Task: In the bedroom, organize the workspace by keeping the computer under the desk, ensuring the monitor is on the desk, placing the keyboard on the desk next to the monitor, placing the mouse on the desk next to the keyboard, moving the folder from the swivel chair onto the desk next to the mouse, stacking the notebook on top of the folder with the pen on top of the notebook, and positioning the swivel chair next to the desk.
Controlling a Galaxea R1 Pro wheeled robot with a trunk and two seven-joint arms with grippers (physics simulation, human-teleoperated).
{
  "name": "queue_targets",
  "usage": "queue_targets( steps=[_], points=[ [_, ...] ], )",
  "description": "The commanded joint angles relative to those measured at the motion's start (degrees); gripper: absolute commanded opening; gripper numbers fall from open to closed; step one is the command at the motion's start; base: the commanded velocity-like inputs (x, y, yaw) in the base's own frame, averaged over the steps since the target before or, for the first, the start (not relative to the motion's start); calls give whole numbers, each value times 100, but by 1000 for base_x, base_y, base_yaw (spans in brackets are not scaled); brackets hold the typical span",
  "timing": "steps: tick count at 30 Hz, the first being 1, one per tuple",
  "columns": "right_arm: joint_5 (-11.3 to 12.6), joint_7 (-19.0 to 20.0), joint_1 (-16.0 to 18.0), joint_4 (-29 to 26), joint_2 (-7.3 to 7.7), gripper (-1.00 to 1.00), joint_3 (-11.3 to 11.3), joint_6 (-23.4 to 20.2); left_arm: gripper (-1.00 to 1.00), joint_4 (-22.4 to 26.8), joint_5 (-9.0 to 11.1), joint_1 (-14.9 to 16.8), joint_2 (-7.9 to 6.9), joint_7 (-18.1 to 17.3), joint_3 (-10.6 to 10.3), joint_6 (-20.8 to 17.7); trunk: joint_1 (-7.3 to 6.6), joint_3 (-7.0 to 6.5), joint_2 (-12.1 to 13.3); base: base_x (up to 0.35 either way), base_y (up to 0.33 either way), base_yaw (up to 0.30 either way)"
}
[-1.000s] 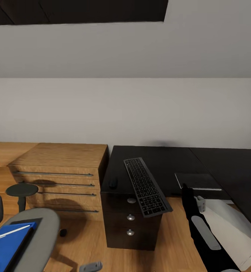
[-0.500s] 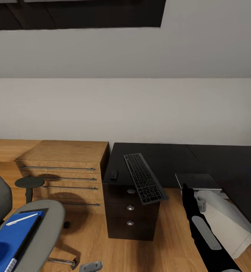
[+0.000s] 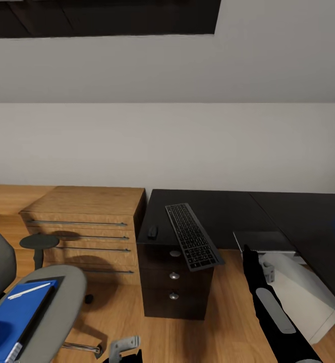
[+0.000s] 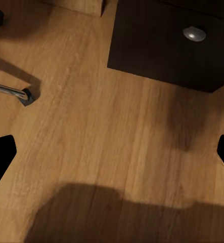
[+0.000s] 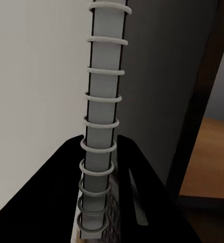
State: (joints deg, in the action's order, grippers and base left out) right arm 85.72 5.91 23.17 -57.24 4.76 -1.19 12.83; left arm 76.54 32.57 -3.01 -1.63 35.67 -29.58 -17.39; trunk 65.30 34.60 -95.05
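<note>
In the head view the black desk (image 3: 228, 212) carries the keyboard (image 3: 192, 242), which lies slanted with its near end past the desk's front edge. The small mouse (image 3: 152, 232) sits to its left. My right gripper (image 3: 248, 251) is shut on the notebook (image 3: 262, 240), whose ring binding (image 5: 102, 116) runs between its fingers. The white computer (image 3: 301, 295) stands under the desk. The swivel chair (image 3: 61, 307) at lower left holds the blue folder (image 3: 16, 315) with the pen (image 3: 30, 291) on it. My left gripper (image 4: 112, 152) hangs open over the floor. The monitor is out of view.
A light wooden drawer chest (image 3: 87, 222) stands against the desk's left side. The desk's drawer unit (image 3: 173, 290) has silver knobs (image 4: 194, 34). A chrome chair leg (image 4: 10, 91) lies on the wood floor (image 3: 198, 338) near my left gripper.
The camera has pulled back and turned slightly left, showing more of the chair. My left gripper has come up at the bottom edge. The right gripper still holds the notebook.
</note>
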Motion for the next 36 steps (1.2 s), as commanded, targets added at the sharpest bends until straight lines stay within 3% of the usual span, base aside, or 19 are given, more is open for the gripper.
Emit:
queue_targets(
  steps=[1, 7, 13, 19, 25, 32, 36],
  points=[
    [43, 43, 3, 3, 4, -100, -15, 24, 100, 53, 34, 2, 19, 39, -4, -21, 23, 23, -44, 0, 0, 0],
    [-112, 49, 3, 2, -1, -100, -20, 16, 100, 385, 23, -2, 267, 33, 250, -222, 154, 131, -285, 0, 0, 0],
    [-186, 50, 3, 2, -2, -100, -22, 15, 100, 505, -7, 84, 713, 110, 481, -1095, 286, 238, -525, 0, 0, 0],
    [-200, 50, 3, 2, -2, -100, -22, 16, 100, 524, 6, 368, 953, 272, 572, -1657, 418, 346, -766, 0, 0, 0],
    [-218, 50, 3, 2, -2, -100, -22, 14, 100, 427, 26, 464, 999, 310, 600, -1790, 440, 364, -806, 0, 0, 0],
    [-222, 50, 2, 2, -2, -100, -22, 12, 100, 274, 0, 492, 771, 311, 605, -1795, 440, 364, -806, 0, 0, 0],
    [-222, 50, 1, 8, -2, -100, -25, 10, 100, 246, 6, 494, 718, 315, 597, -1791, 440, 364, -806, 3, 0, 0]
  ],
)
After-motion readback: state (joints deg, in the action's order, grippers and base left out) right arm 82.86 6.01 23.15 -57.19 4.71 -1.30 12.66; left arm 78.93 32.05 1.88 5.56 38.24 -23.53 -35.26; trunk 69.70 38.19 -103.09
